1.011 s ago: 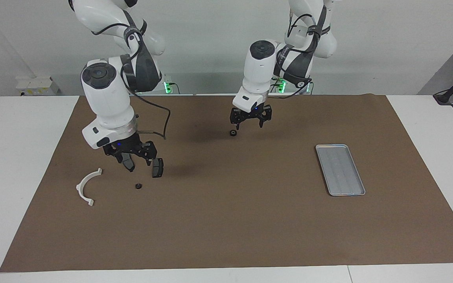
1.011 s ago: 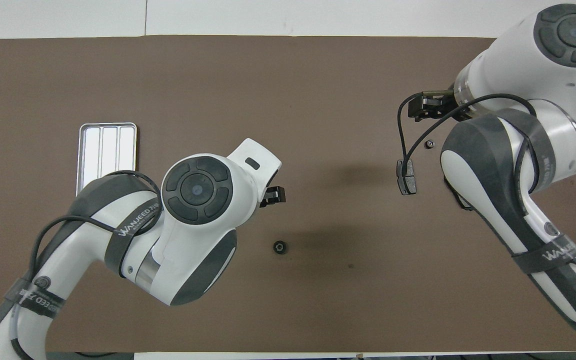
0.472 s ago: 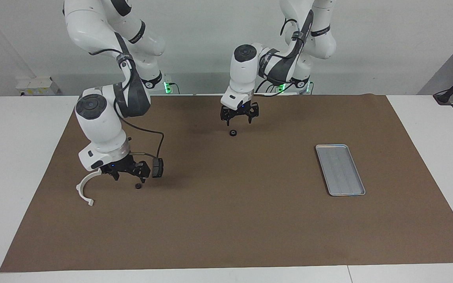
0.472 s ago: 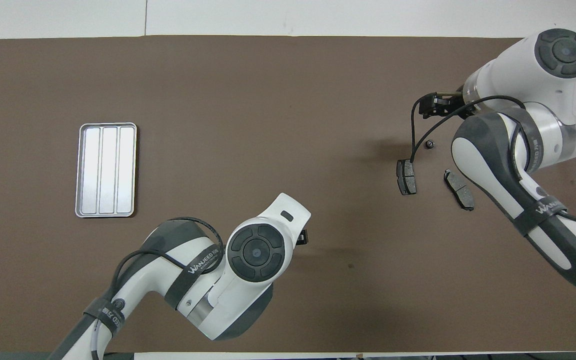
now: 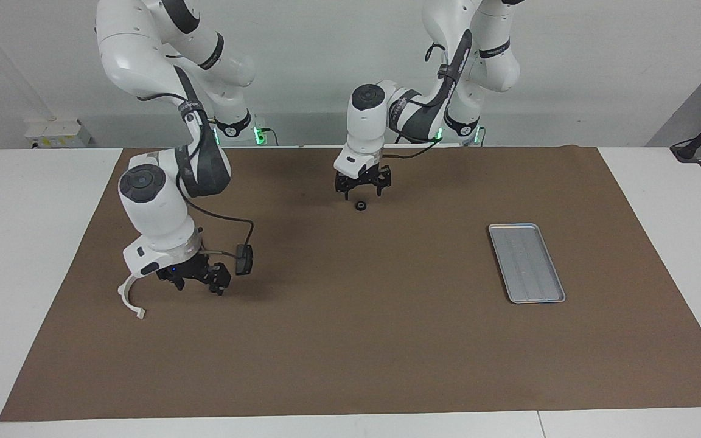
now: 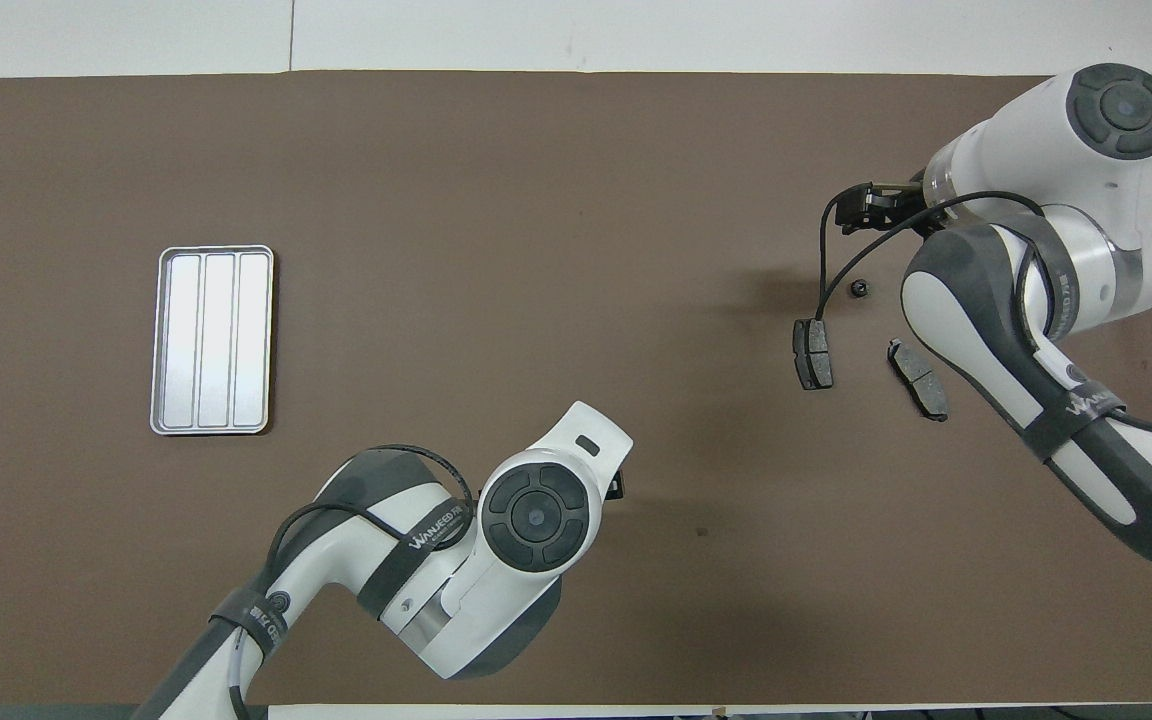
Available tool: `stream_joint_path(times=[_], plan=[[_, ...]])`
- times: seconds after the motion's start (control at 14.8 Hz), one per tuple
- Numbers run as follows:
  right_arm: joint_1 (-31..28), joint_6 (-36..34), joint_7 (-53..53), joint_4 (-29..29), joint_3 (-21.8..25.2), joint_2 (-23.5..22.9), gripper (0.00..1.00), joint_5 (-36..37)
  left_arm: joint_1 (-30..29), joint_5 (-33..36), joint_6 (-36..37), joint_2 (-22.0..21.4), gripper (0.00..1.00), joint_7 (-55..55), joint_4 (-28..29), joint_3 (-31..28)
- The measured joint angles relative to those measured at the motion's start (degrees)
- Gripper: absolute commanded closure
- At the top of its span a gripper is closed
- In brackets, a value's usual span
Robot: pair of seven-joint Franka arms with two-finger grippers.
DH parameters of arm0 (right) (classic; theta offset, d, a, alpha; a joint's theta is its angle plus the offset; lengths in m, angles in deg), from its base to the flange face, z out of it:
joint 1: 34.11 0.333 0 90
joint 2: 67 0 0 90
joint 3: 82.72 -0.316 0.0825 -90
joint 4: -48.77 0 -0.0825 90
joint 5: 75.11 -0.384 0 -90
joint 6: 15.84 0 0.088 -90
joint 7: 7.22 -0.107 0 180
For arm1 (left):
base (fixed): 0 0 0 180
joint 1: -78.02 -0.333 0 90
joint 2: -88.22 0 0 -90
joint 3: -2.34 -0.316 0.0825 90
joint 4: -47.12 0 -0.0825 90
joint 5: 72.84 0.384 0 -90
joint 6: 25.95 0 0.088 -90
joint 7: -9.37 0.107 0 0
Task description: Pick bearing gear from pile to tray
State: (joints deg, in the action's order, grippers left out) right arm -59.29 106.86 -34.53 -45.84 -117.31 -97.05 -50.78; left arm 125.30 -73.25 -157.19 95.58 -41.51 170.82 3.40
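Bearing gear (image 5: 360,205) sits on the worktop upper-centre of the facing view, just below the open left gripper (image 5: 361,188); small, rigid, likely light and prone to roll, so pinch across its rim; right gripper (image 5: 197,281) open at lower left, tray (image 5: 526,262) empty.

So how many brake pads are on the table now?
2, both toward the right arm's end: one brake pad near the small black piece, the second brake pad beside it. Others may be hidden.
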Motion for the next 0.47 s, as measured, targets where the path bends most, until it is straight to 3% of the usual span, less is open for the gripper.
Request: stream_joint_path(times=[0.47], plan=[[0.45,2.0,-2.92,0.0,-0.09,-3.0,0.03,3.02,0.07,0.0,-3.49,0.51,0.0,-0.04,2.81,-0.01]])
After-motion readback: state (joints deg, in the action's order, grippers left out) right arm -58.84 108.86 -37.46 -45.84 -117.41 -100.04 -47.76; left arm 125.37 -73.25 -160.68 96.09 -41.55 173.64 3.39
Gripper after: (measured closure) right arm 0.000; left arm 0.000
